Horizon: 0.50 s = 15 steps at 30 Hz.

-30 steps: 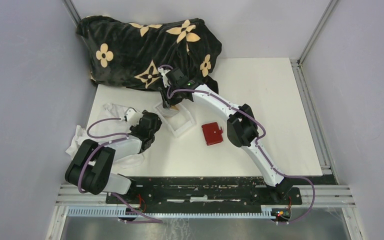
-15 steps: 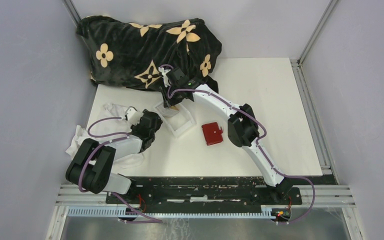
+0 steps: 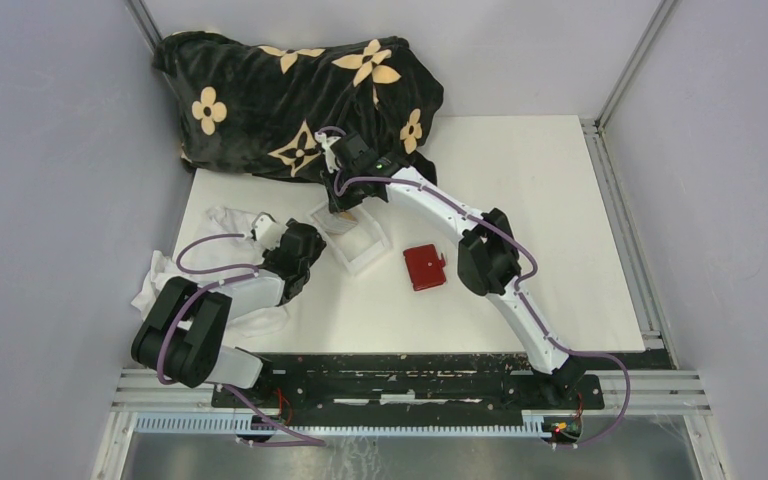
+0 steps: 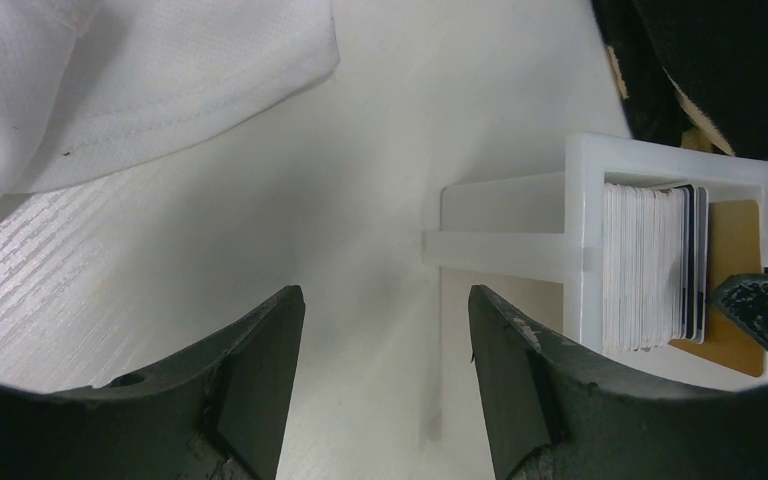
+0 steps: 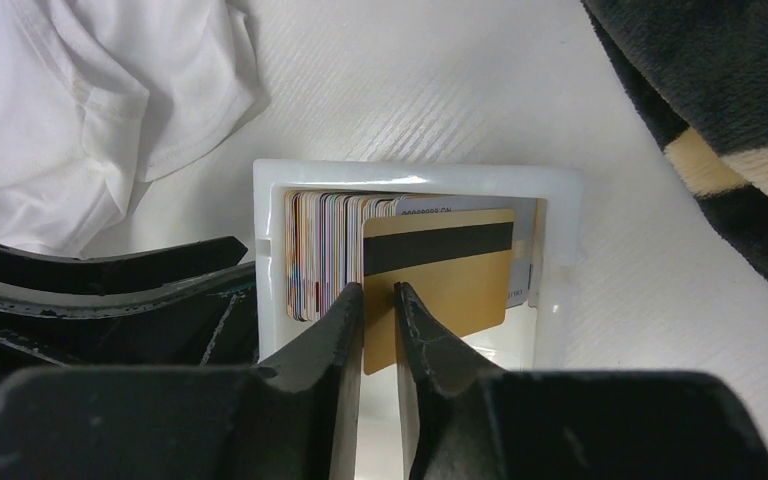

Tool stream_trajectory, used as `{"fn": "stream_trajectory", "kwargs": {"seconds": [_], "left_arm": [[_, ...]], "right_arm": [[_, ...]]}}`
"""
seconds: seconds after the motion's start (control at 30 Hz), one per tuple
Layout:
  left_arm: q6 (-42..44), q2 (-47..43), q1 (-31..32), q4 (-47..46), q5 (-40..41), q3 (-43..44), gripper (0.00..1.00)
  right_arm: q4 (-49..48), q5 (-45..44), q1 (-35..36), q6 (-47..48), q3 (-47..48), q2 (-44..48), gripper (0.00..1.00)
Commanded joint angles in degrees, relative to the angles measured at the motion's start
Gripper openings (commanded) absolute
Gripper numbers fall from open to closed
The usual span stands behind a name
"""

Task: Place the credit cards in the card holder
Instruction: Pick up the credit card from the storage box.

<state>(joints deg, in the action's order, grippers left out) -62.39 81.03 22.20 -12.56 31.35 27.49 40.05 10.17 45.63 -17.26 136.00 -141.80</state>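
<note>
Top external view, my listing of the cell as I see it from the remote station.

Room: plain grey walls (image 3: 50, 200) on three sides, with aluminium frame posts (image 3: 632, 60) rising in the far corners.

Surface (image 3: 520, 200): white and matt, finely ribbed in the wrist views. A black rail (image 3: 410, 385) along the near edge carries both arm bases.

Blanket (image 3: 290, 90): dark with cream flower motifs, heaped over the far left corner of the surface.

White cloth (image 3: 222, 222): crumpled at the left edge, partly under the left arm.

Clear box (image 3: 365, 252): left of centre, just in front of the blanket's edge, and divided into compartments.

Credit cards (image 5: 325, 250): packed on edge in the compartment nearest the blanket. A gold card (image 5: 450, 270) with a black stripe leans at the blanket end of the stack.

Card holder (image 3: 423, 267): red, lying flat on bare surface to the right of the box, apart from it and near the right arm's elbow.

Right gripper (image 5: 378, 295): reaching down into the box, jaws drawn almost together astride the gold card's near corner. I cannot tell whether they actually pinch it.

Left gripper (image 4: 385, 295): jaws spread wide over bare surface, low between the white cloth and the box, facing the box.
</note>
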Motion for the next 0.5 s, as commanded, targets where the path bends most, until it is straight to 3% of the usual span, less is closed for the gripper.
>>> {"fn": "stream_trajectory", "kwargs": {"seconds": [0.0,0.37,0.47], "left_arm": [[-2.56,-0.26,-0.31,-1.81,0.37,1.56,0.69],[-1.98,-3.17,-0.38,0.43,1.10,0.97,0.70],[-1.31,-5.27,-0.24,2.02,1.34,0.74,0.70]], "right_arm": [[0.40,-1.77,0.85,0.36,1.12,4.92,0.20],[0.50,-13.61,2.26,5.67,-1.69,8.31,0.02],[-0.77,-16.36,2.27,7.13,-3.56,9.98,0.01]]}}
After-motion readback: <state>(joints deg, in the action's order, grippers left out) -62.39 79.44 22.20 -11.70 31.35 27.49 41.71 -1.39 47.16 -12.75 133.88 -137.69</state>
